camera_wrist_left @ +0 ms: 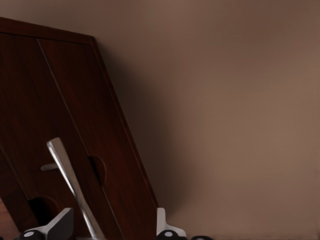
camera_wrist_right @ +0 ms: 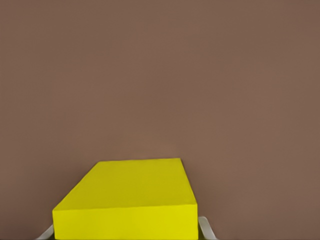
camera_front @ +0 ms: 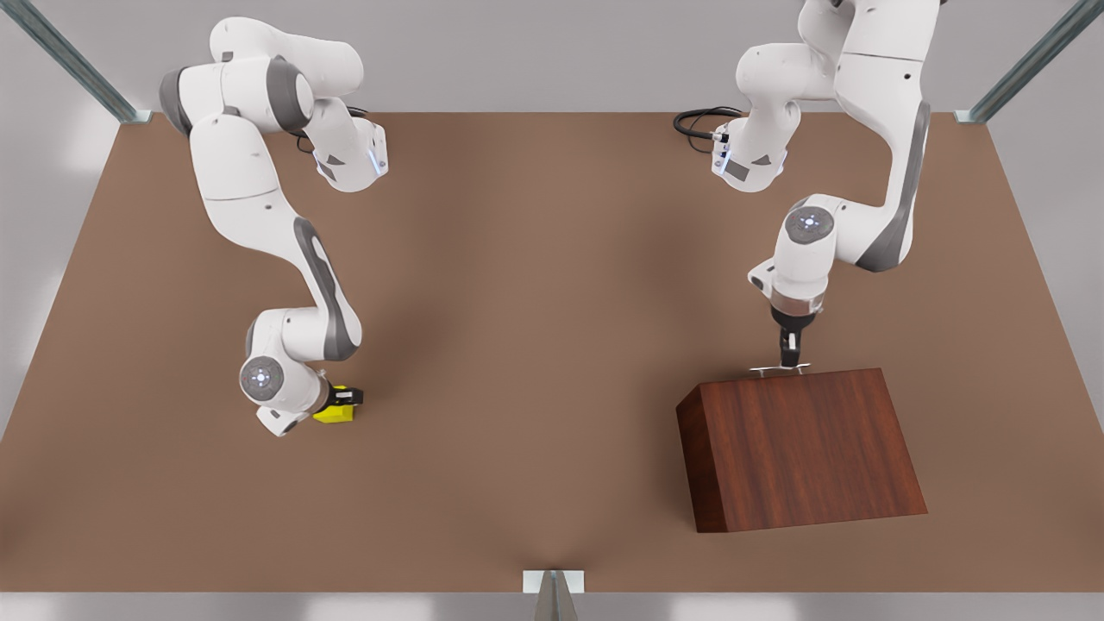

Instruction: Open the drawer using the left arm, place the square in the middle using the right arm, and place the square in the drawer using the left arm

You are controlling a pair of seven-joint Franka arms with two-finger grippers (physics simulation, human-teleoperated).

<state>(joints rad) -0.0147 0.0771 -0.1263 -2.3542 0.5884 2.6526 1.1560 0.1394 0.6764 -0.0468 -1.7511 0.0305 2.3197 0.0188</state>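
Your right gripper [camera_front: 343, 401] pinches the one yellow square [camera_front: 335, 413] low on the table [camera_front: 535, 345], at the front view's left. Your left gripper [camera_front: 788, 355] straddles the drawer's [camera_wrist_left: 65, 135] single silver handle [camera_front: 780, 370], fingers [camera_wrist_left: 55, 226] spread. Two arms, one wooden box [camera_front: 802, 448].

Bare tabletop [camera_front: 535, 345] between arms; wooden box [camera_front: 802, 448] sole obstacle.

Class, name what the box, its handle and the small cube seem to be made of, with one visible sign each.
Box: looks like dark reddish wood, streaked grain.
Handle: seems polished metal, silvery with bright glints.
Cube: uniform matte yellow, perhaps plastic or painted; unclear.
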